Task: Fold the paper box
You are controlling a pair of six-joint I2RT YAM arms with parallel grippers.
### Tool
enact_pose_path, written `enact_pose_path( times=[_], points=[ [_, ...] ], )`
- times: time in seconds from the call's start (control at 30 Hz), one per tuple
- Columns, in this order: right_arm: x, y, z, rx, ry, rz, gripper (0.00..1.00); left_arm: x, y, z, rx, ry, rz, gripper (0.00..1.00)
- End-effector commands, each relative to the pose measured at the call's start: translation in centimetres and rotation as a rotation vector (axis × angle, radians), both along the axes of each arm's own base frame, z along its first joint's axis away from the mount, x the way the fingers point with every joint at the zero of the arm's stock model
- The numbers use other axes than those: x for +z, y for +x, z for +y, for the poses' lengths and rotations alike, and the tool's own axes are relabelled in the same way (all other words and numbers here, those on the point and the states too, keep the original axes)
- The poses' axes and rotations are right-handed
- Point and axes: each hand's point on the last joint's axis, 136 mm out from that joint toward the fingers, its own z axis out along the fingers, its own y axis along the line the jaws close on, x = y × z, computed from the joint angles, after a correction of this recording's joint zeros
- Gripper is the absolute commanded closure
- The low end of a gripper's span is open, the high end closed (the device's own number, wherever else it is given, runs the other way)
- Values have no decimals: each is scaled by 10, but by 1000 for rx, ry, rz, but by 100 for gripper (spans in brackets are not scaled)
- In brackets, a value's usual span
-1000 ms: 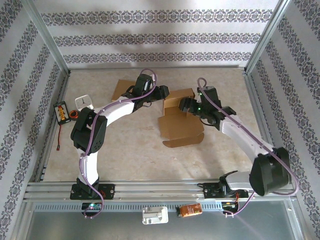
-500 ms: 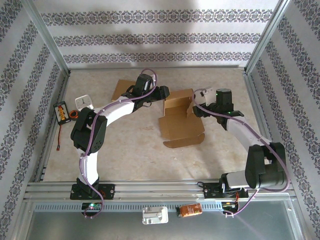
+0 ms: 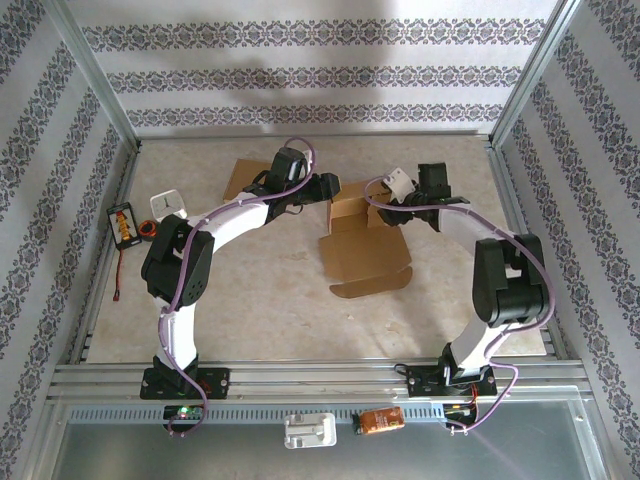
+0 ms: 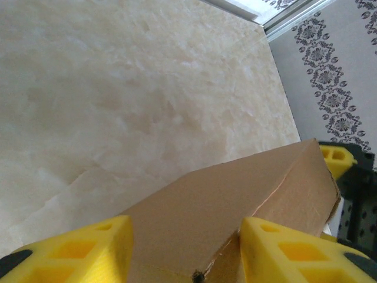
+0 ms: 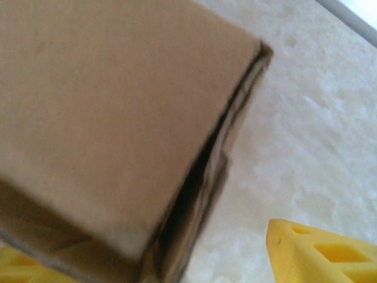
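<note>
The brown paper box lies partly folded mid-table, its flat flaps spread toward me and one raised section at the back. My left gripper sits at that section's left end. In the left wrist view it is open, and its yellow fingers straddle a creased cardboard panel. My right gripper is at the section's right end. In the right wrist view it is open around the box corner, which hides most of one finger.
A flat cardboard piece lies behind the left arm. A white timer and an orange-black device sit at the left edge. Metal frame rails border the table, and patterned walls stand close on three sides.
The right arm has folded its elbow inward and turned its wrist, while its gripper stays at the box's right end. The left arm has not moved.
</note>
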Motion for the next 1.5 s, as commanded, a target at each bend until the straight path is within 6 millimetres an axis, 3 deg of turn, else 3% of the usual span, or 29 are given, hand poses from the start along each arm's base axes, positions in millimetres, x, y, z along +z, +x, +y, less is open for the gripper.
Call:
enact_pose_path(
  times=[0.0,0.1,0.4,0.5,0.57,0.8,1.0,1.07,1.23,1.33,1.47],
  points=[
    [3,10,20,78,10,-7,31,11,-11,-4,-45,19,1,50],
    [-1,16,29,101,29,26,32,12,-12,-4,-50,24,0,50],
    [-17,24,36,56,-38,63,62,17,-15,-2,-50,21,-13,50],
    [-23,29,24,-22,-111,83,88,18,-16,-1,-48,24,-17,50],
    [-25,29,20,-59,-122,111,99,20,-16,1,-45,29,-22,50],
    [-7,12,28,-109,-61,136,100,30,-23,10,-22,33,-33,46],
    [17,-24,56,-237,143,249,99,70,-45,41,64,43,-119,38],
    [16,-39,69,-303,208,297,99,77,-55,61,123,84,-146,38],
    [-1,-70,80,-502,179,277,100,64,-86,108,249,171,-106,38],
    [-12,-85,79,-618,147,254,100,56,-102,122,270,171,-77,38],
    [-25,-96,84,-648,125,214,97,51,-116,136,270,192,-65,37]
  ],
)
